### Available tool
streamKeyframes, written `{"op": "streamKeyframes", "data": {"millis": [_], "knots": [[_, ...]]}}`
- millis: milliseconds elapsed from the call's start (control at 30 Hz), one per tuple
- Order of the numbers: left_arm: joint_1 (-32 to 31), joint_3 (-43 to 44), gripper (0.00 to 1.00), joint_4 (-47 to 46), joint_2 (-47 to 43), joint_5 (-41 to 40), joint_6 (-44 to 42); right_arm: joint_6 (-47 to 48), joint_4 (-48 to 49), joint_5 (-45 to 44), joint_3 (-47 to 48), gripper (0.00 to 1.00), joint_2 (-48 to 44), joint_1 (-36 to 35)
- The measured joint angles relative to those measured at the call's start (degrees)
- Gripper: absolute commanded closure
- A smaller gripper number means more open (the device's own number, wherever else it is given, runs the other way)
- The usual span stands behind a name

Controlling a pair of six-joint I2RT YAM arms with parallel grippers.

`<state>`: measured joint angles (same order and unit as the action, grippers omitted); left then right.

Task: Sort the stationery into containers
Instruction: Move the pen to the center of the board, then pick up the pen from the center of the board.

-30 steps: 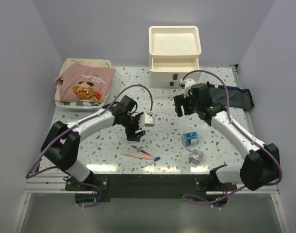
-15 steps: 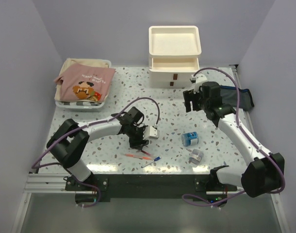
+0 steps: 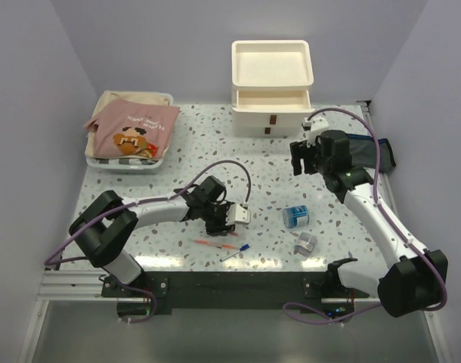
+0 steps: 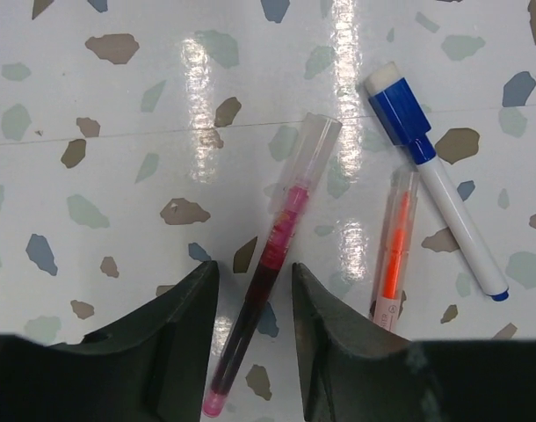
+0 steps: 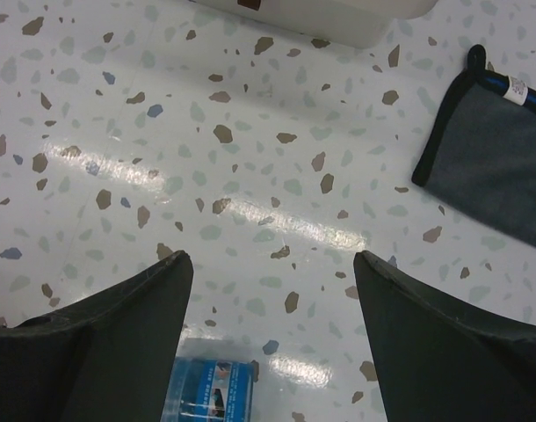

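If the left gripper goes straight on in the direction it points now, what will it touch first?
Most likely the red pen, which lies on the table between the open fingers of the left gripper. Its height above the pen is unclear.

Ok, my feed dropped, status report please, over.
Left fingers open astride thin red clear-capped pen, not gripping. Right fingers open, empty, near dark fabric pouch. Orange pen, blue-capped white marker lie beside it, outside the fingers.
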<state>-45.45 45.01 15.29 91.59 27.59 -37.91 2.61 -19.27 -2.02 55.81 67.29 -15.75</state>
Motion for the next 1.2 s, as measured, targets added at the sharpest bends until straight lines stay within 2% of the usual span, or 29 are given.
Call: {"op": "streamKeyframes", "data": {"millis": [67,133,333,400,567,667,900,1067,1200], "knots": [[-0.4,-0.3,0.7,-1.7,0.1,-0.3,0.5,0.0,0.0,0.0,-0.5,0.22,-0.1,0.1],[-0.5,-0.2,0.74,-2.4,0.7,0.1,0.8,0.0,0.0,0.0,-0.9,0.23,-0.2,0.3],[-0.4,6.3,0.75,2.8,6.2,5.8,-1.9,0.0,-0.2,0.0,-1.0,0.23,-0.2,1.5],[-0.5,9.6,0.85,6.7,8.8,8.2,-3.8,0.0,-0.5,0.0,-0.7,0.23,-0.2,2.0],[-0.4,14.2,1.0,12.7,11.8,10.5,-6.9,0.0,-0.5,0.0,0.9,0.23,0.1,3.3],[-0.4,14.4,1.0,14.3,11.6,10.3,-7.3,-0.1,-0.5,0.0,1.7,0.23,0.1,4.2],[1.6,16.5,1.0,20.0,7.5,4.3,-6.6,-0.6,-1.2,0.0,3.7,0.23,0.1,6.1],[4.7,30.6,1.0,21.9,4.3,1.8,-6.0,-0.6,-1.3,-0.3,4.7,0.23,0.1,6.8],[5.2,40.9,1.0,18.5,2.6,0.0,-6.1,-0.7,-0.9,-0.4,4.7,0.23,0.3,7.2]]}}
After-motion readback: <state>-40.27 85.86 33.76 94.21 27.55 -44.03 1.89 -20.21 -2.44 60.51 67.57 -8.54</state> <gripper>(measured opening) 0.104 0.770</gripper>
